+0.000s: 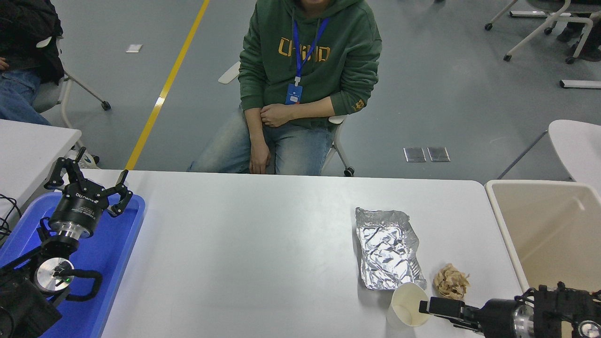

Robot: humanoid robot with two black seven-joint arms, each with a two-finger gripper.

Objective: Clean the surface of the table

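The white table surface (258,244) carries a crumpled foil tray (387,249), a white paper cup (408,306) standing near the front edge, and a crumpled brown paper ball (450,281). My right gripper (432,308) comes in low from the bottom right. Its tip is at the cup's right rim, just in front of the paper ball, and whether it touches the cup is unclear. My left gripper (91,180) is open and empty, parked over the blue tray (112,253) at the lower left.
A beige bin (554,234) stands against the table's right end. A person in a green hoodie (305,70) sits at the far side, hands off the table. A smaller white table (28,141) is at the left and a white chair (577,145) at the right.
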